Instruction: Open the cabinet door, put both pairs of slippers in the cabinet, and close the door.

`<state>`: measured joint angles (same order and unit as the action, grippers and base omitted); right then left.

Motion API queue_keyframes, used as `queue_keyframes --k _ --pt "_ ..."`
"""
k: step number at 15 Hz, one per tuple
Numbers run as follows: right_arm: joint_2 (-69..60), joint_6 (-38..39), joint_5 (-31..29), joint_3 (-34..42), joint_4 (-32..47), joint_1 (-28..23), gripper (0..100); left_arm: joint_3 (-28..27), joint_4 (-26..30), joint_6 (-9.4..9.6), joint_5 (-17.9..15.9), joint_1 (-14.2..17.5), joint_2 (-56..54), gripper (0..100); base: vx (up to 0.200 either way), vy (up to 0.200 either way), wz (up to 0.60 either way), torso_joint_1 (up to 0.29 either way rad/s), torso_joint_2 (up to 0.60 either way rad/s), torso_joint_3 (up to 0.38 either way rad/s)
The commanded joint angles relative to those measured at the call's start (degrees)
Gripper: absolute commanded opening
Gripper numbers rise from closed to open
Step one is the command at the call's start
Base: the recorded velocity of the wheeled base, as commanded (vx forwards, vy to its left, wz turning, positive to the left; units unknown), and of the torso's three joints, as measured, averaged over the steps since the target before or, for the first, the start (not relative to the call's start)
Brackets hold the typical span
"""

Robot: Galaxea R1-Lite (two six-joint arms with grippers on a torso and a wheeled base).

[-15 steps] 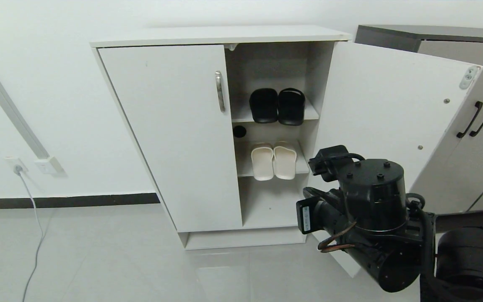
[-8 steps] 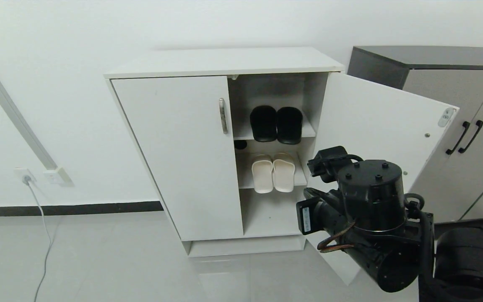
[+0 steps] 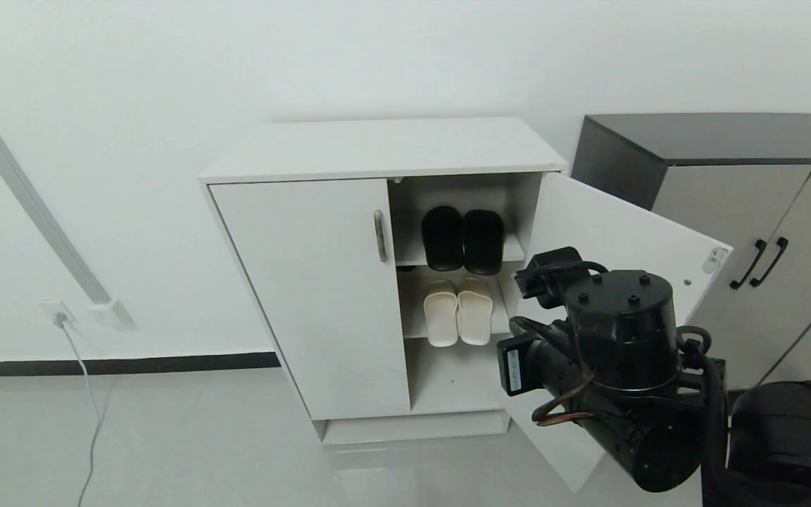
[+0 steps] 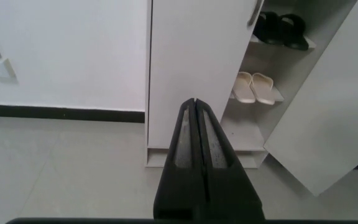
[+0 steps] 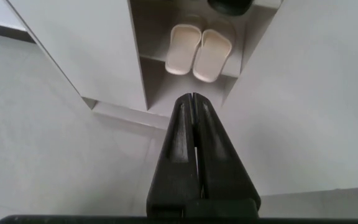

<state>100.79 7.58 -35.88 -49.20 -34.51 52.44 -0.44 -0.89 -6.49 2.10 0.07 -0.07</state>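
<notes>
The white cabinet stands against the wall with its left door closed and its right door swung open. A black pair of slippers rests on the upper shelf, and a white pair of slippers on the shelf below. My left gripper is shut and empty, held over the floor some way in front of the cabinet, with the white slippers beyond it. My right gripper is also shut and empty, just short of the open compartment, below the white slippers and beside the open door.
A grey cabinet with black handles stands just right of the open door. A wall socket with a hanging cable is at the far left. Bare tiled floor lies in front of the white cabinet.
The head camera has pulled back, so the cabinet now looks smaller and lower in the picture. The slippers, doors and right arm keep their places.
</notes>
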Motion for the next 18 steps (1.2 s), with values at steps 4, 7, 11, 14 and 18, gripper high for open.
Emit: queue_keyframes --k 4,7,11,14,18 --pt "0.19 0.06 0.02 -0.02 -0.03 0.03 0 0.0 0.01 -0.11 0.01 0.01 0.07 0 0.0 0.0 0.0 0.178 -0.5 -0.321" --pt "0.28 0.06 0.02 0.07 -0.03 0.03 0 0.0 0.1 -0.11 0.01 0.01 0.07 0 0.0 0.0 0.0 0.202 -0.51 -0.318" --pt "0.37 0.06 0.02 0.25 0.06 0.03 0 0.0 0.1 -0.46 0.01 0.01 0.07 0 0.0 0.0 0.0 0.226 -0.54 -0.318" --pt "0.37 -0.29 0.02 0.42 -0.03 0.03 0 0.0 0.01 -0.63 0.1 0.01 0.07 0 0.0 0.0 0.0 0.246 -0.57 -0.326" --pt "0.28 -0.29 0.02 0.51 -0.03 -0.15 0 0.0 0.1 -0.63 0.1 0.01 0.07 0 0.0 0.0 0.0 0.259 -0.57 -0.316"
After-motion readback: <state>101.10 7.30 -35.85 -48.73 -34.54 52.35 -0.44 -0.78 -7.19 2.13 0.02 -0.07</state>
